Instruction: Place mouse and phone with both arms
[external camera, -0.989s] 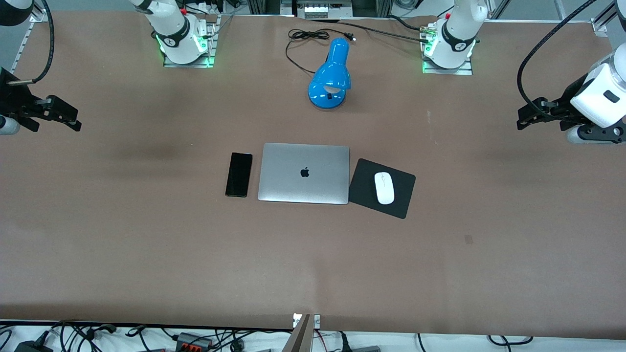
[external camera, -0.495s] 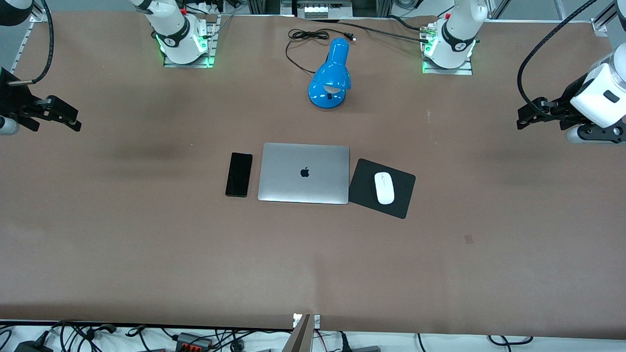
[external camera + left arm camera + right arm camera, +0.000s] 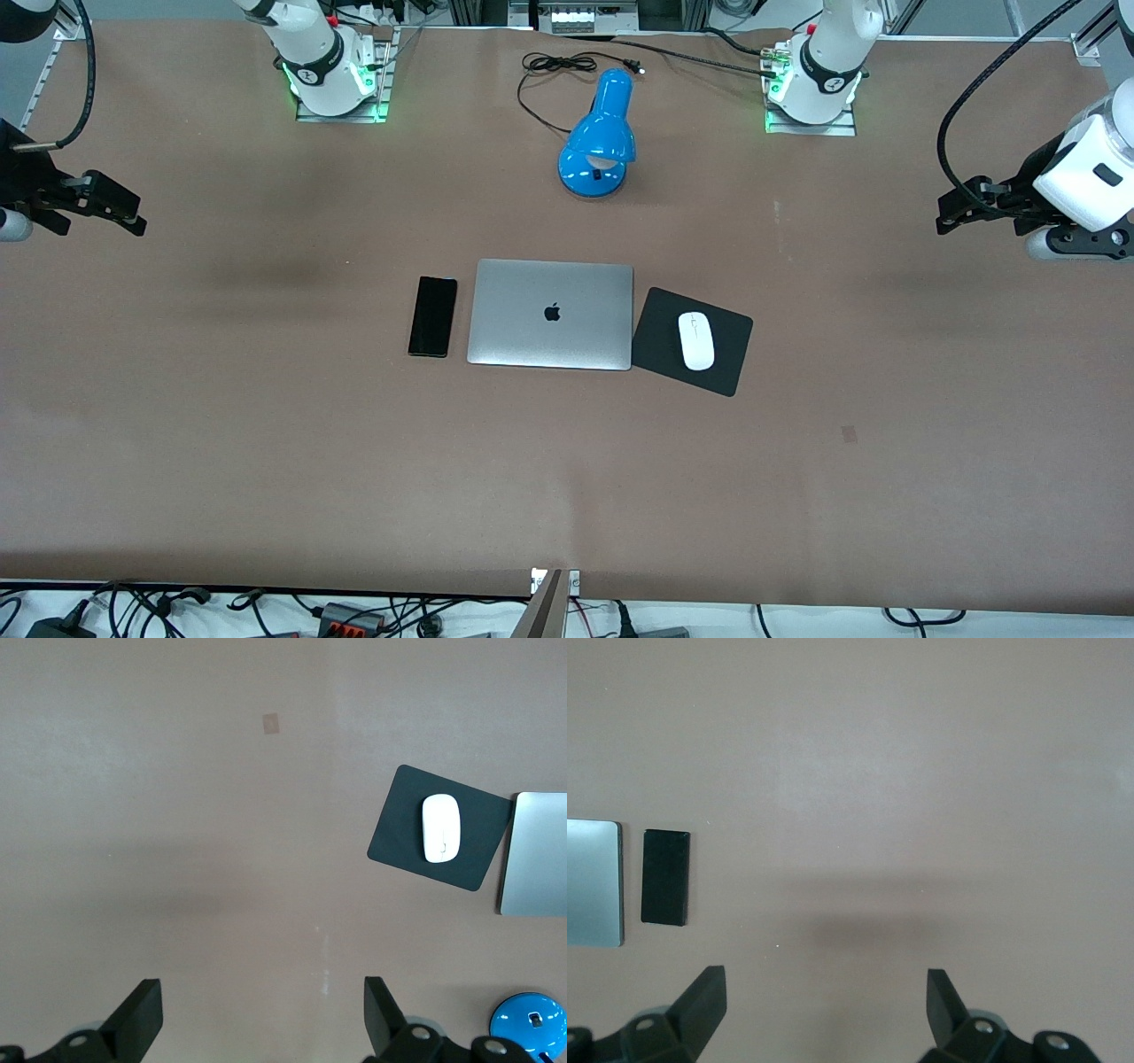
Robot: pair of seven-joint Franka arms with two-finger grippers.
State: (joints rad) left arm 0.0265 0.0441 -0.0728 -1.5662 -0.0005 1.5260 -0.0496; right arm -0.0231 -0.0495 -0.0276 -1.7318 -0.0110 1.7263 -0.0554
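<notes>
The white mouse point(image 3: 696, 340) lies on a black square mat point(image 3: 731, 363) beside a closed silver laptop point(image 3: 551, 314), toward the left arm's end; it also shows in the left wrist view point(image 3: 440, 827). The black phone point(image 3: 432, 316) lies flat on the table beside the laptop, toward the right arm's end; it also shows in the right wrist view point(image 3: 664, 876). My left gripper point(image 3: 952, 213) point(image 3: 263, 1020) is open and empty, up over bare table at its arm's end. My right gripper point(image 3: 133, 217) point(image 3: 826, 1014) is open and empty, up over bare table at its arm's end.
A blue desk lamp point(image 3: 601, 140) lies farther from the front camera than the laptop, its black cord point(image 3: 547, 69) looped near the table's edge. The two arm bases point(image 3: 330, 75) point(image 3: 817, 80) stand along that edge. A small dark mark point(image 3: 849, 433) is on the brown table.
Nothing has moved.
</notes>
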